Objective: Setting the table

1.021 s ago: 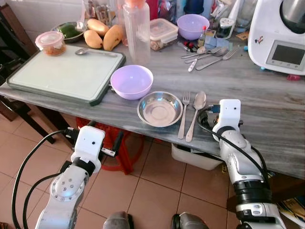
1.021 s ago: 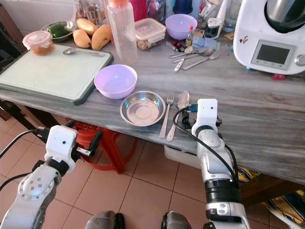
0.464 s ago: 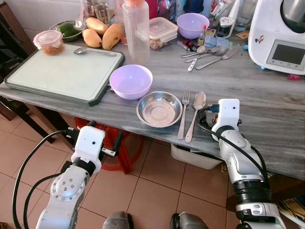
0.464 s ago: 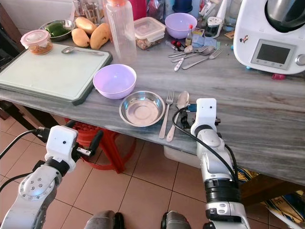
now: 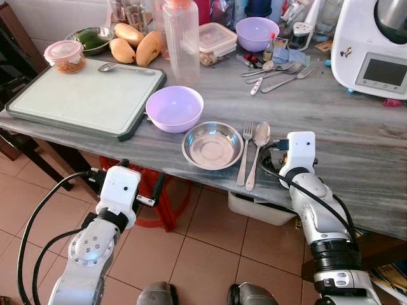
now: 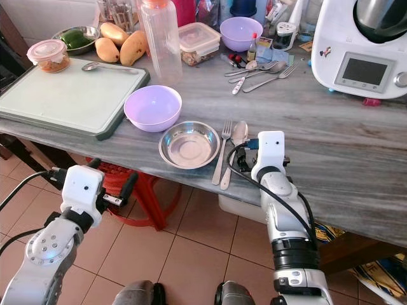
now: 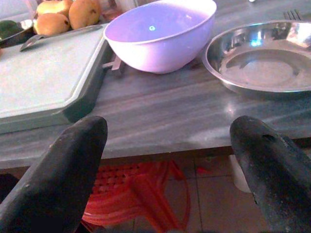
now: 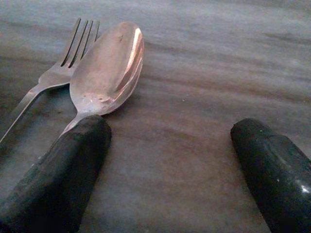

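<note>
A steel bowl (image 5: 213,145) sits near the grey table's front edge (image 5: 356,203), with a fork (image 5: 245,152) and a spoon (image 5: 257,149) lying side by side just right of it. A purple bowl (image 5: 175,108) stands behind the steel bowl on its left. My right gripper (image 5: 272,159) rests low on the table, open, right of the spoon. In the right wrist view one finger (image 8: 63,179) lies against the spoon's handle (image 8: 109,68), beside the fork (image 8: 73,53). My left gripper (image 7: 165,165) is open and empty, held in front of the table's edge, facing both bowls.
A cutting board (image 5: 82,98) with a spoon fills the table's left. At the back stand a clear bottle (image 5: 182,41), mangoes (image 5: 143,46), a second purple bowl (image 5: 257,33), loose cutlery (image 5: 280,71) and a white appliance (image 5: 375,47). A red stool (image 5: 162,203) and white bin (image 5: 261,210) sit underneath.
My right gripper has slid slightly left along the table, and the spoon now lies closer to the fork. The left arm has barely moved.
</note>
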Tool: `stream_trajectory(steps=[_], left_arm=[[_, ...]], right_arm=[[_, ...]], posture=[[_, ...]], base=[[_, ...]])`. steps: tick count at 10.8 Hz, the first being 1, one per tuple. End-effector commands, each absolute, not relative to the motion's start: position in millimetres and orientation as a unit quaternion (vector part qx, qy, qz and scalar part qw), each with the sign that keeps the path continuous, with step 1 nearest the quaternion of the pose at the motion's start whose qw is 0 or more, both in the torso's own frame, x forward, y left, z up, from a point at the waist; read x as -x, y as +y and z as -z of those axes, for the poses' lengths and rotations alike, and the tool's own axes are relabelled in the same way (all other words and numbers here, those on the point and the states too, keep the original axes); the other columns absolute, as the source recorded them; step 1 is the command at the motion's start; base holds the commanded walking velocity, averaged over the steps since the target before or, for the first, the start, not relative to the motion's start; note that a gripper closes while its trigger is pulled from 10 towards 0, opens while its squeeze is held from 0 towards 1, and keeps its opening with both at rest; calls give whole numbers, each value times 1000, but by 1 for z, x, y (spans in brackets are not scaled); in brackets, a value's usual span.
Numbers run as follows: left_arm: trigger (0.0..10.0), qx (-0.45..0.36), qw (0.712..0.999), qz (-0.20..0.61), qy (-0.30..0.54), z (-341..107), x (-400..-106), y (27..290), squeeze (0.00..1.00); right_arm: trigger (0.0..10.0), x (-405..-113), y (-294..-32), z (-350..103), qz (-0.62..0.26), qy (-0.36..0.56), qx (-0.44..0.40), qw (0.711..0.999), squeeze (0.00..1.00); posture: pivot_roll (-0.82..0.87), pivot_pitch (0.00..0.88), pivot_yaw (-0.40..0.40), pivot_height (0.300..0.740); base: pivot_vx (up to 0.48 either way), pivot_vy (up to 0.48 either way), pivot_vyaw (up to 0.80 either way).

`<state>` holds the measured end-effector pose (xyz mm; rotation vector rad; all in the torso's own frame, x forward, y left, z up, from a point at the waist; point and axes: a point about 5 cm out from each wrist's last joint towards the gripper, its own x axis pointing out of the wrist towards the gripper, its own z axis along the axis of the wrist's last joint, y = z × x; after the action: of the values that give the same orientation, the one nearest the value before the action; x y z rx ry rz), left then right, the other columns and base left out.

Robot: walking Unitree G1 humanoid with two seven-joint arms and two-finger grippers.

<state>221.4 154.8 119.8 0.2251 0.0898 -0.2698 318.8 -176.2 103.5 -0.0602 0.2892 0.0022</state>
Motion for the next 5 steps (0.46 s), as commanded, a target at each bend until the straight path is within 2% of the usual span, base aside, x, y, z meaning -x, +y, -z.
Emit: stream_trajectory(steps=[1, 5], left_arm=[[10000, -117, 984, 127, 46, -120, -222, 157, 0], [10000, -114, 985, 123, 38, -121, -225, 155, 0]], right_arm=[[10000, -317, -174, -99, -5, 154, 34, 988, 0], [10000, -312, -186, -118, 38, 94, 30, 994, 0]], posture=[[137, 90, 39, 740], [126, 75, 35, 740]], base=[[0, 0, 0], [0, 0, 0]])
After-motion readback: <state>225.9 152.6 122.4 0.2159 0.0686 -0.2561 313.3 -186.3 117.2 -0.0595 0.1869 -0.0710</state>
